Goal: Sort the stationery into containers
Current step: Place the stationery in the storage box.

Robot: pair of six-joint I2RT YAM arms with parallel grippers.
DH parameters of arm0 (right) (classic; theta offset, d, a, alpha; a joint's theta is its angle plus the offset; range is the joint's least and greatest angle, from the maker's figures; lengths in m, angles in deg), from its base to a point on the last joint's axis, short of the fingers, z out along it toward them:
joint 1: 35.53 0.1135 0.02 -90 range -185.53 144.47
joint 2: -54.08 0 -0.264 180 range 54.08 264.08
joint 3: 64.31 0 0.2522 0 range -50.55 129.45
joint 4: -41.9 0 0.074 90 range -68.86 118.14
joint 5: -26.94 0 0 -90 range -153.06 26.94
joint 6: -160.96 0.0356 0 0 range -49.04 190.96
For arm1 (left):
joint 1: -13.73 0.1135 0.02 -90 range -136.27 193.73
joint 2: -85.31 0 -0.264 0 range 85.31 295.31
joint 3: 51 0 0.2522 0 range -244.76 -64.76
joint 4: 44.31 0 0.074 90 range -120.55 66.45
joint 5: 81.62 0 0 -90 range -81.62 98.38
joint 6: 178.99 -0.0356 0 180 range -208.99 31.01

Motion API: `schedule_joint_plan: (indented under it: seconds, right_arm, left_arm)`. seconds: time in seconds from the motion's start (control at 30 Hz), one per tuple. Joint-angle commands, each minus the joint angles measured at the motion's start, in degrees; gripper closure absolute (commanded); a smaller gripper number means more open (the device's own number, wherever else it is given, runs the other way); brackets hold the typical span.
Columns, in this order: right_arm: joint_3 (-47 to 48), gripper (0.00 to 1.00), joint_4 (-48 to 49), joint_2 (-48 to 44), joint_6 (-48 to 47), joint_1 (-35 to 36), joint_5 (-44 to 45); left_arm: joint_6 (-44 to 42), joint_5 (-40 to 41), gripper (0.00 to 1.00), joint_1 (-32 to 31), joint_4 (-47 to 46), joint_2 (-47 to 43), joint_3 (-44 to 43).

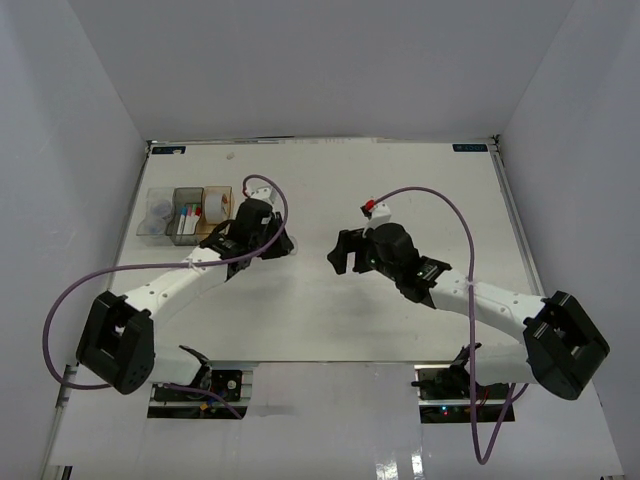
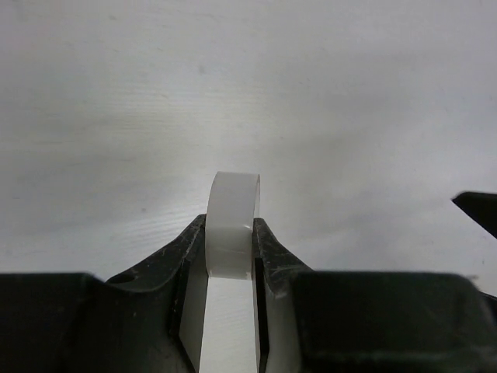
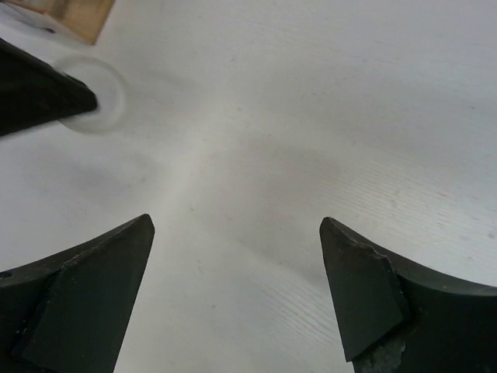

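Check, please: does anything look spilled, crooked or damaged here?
Nothing stands out. The whitish tape roll sits straight, on edge, between the fingers of the left gripper, and the right gripper is open and empty above the white table.

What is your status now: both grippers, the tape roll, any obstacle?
Left gripper shut on tape roll, roll on edge. Right gripper open, empty. Amber bin beside left gripper, no obstacle seen.

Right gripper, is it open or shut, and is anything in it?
Open and empty. In the right wrist view the right gripper has its fingers wide apart, with only table showing between them.
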Motion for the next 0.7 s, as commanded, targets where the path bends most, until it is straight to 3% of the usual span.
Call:
schedule_joint_plan:
  seconds: [0.0,0.03,0.1,0.23,0.5,0.67]
  right_arm:
    - [-2.39,0.05,-1.55,-3.65,-2.55,-1.58,4.07]
    - [-3.17,0.02,-1.73,-4.19,-3.42,-1.85,4.86]
    - [-3.88,0.09,-2.61,-5.59,-4.48,-2.20,7.76]
    - [-5.73,0.10,-2.79,-7.09,-6.68,-2.99,11.72]
    - [-11.34,0.10,-1.65,-8.14,-7.83,-6.41,13.39]
    - [-15.92,0.10,1.60,-11.39,-8.35,-9.66,12.78]
  left_arm:
    - [-4.00,2.92,0.96,5.36,5.99,-3.54,-3.43]
    - [-4.27,2.92,0.95,6.77,6.62,-4.15,-3.70]
    - [-4.45,5.36,0.95,10.46,9.68,-4.42,-5.19]
    - [-1.47,7.66,1.00,15.73,13.82,-3.72,-8.27]
    - [9.87,14.78,1.00,20.05,25.67,4.01,-18.90]
    - [16.02,17.26,0.97,23.56,27.80,5.34,-21.37]
